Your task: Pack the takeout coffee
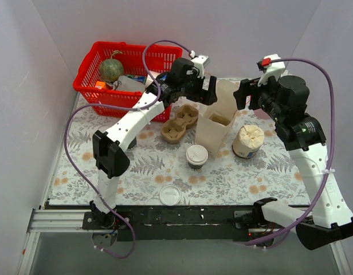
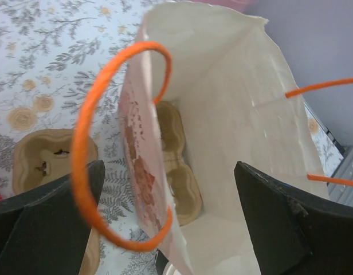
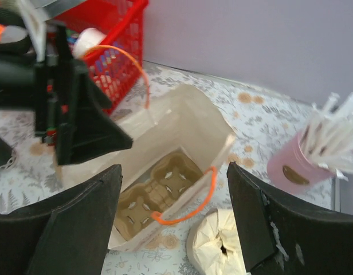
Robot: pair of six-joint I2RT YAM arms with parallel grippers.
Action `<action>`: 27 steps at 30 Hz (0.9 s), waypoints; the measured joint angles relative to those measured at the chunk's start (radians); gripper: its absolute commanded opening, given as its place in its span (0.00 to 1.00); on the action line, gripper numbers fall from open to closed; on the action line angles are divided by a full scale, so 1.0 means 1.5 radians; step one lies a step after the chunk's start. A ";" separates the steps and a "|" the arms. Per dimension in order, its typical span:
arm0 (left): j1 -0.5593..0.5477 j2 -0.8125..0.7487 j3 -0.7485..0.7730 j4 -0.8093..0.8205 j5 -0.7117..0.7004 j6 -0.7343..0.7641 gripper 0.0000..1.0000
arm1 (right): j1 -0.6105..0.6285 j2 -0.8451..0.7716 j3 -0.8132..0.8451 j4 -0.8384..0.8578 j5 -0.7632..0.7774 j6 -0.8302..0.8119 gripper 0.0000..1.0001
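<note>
Standing upright on the table [image 1: 108, 172], the coffee [image 1: 196, 156] carried its white lid and sat outside the bag [image 1: 214, 129], just beside the bag's near left corner, on the side toward the arm bases. Neither gripper was in contact with it.

The left gripper [image 1: 206, 93] hung over the bag's open mouth, jaws spread wide and clamping nothing. In its wrist view the bag's left wall and one orange handle [image 2: 90, 149] rose between the jaws without being pinched. The right gripper [image 1: 243, 95] was positioned by the bag's far right top edge, jaws likewise spread and empty.

A carrier [image 3: 159, 192] lay flat on the bag's floor, wells facing up. A second carrier [image 1: 179, 123] lay on the table just left of the bag. A tub [image 1: 248, 140] topped with crumpled paper stood near the bag's right side. A loose lid [image 1: 170, 195] lay flat near the table's front edge, apart from the coffee. A red basket [image 1: 128, 74] at the far left corner held a round green item [image 1: 111, 70] and other goods that could not be identified. A pink cup [image 3: 299, 166] of white wrapped sticks stood beyond the tub, toward the wall.
</note>
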 measured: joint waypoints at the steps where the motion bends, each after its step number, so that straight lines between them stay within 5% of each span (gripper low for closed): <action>1: 0.000 -0.004 0.000 0.000 -0.017 -0.007 0.98 | 0.000 -0.002 0.004 0.003 -0.030 -0.016 0.82; 7: 0.000 -0.106 -0.096 0.015 -0.135 -0.053 0.98 | 0.010 -0.037 0.007 0.004 -0.259 -0.101 0.79; 10: 0.000 -0.209 -0.208 0.034 -0.178 -0.086 0.98 | 0.080 -0.050 0.007 -0.009 -0.306 -0.120 0.77; 17: 0.000 -0.507 -0.520 0.069 -0.260 -0.196 0.98 | 0.366 0.039 0.018 -0.075 -0.180 -0.097 0.68; 21: 0.000 -0.635 -0.668 0.053 -0.285 -0.272 0.98 | 0.411 0.114 -0.024 -0.111 -0.085 -0.045 0.66; 27: 0.000 -0.684 -0.767 -0.016 -0.325 -0.361 0.98 | 0.436 0.162 -0.094 -0.163 -0.006 0.028 0.61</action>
